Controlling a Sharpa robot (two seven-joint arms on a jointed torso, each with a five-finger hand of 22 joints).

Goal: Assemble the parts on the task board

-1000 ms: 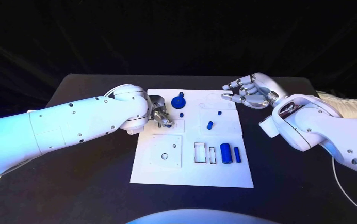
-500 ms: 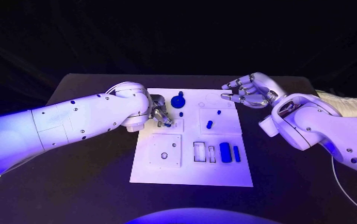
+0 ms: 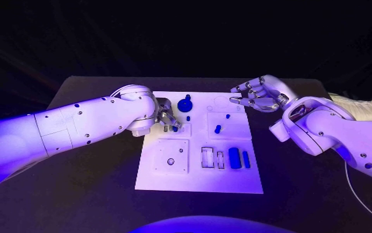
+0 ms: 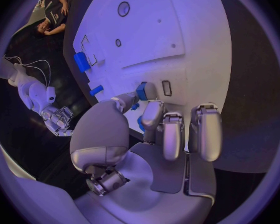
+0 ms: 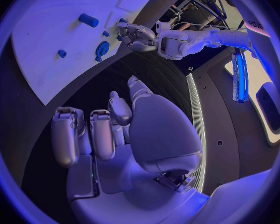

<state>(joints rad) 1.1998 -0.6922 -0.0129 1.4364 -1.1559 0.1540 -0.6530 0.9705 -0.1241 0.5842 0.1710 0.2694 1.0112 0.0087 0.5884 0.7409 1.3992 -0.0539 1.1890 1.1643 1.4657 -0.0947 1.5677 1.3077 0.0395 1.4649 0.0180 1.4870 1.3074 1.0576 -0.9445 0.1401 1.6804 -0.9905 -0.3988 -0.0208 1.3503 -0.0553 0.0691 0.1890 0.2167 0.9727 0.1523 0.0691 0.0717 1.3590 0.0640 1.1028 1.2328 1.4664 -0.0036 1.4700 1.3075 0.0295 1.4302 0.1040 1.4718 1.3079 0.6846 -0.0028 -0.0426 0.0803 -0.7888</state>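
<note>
- Two white arms reach over the black table (image 3: 93, 190), one from each side of the white task board (image 3: 200, 182).
- Left robot hand (image 3: 167, 119) is down at the board's left edge, near its far end; in the left wrist view it pinches a small blue part (image 4: 141, 90) between thumb and a finger, right beside a small rectangular slot (image 4: 167, 87) in the board.
- Right robot hand (image 3: 258, 96) hovers off the board's far right corner, fingers curled partway and apart, holding nothing.
- A round blue disc part (image 3: 186, 104) stands near the board's far edge, just beside the left robot hand.
- Two small blue pegs (image 3: 219, 129) sit in the raised square panel (image 3: 236, 132) at the board's right middle.
- A thick blue cylinder (image 3: 234, 158) and a thinner blue bar (image 3: 247, 159) lie side by side near the right edge, next to two rectangular cut-outs (image 3: 207, 157).
- A square panel (image 3: 180, 167) with a small ring hole occupies the near left of the board.
</note>
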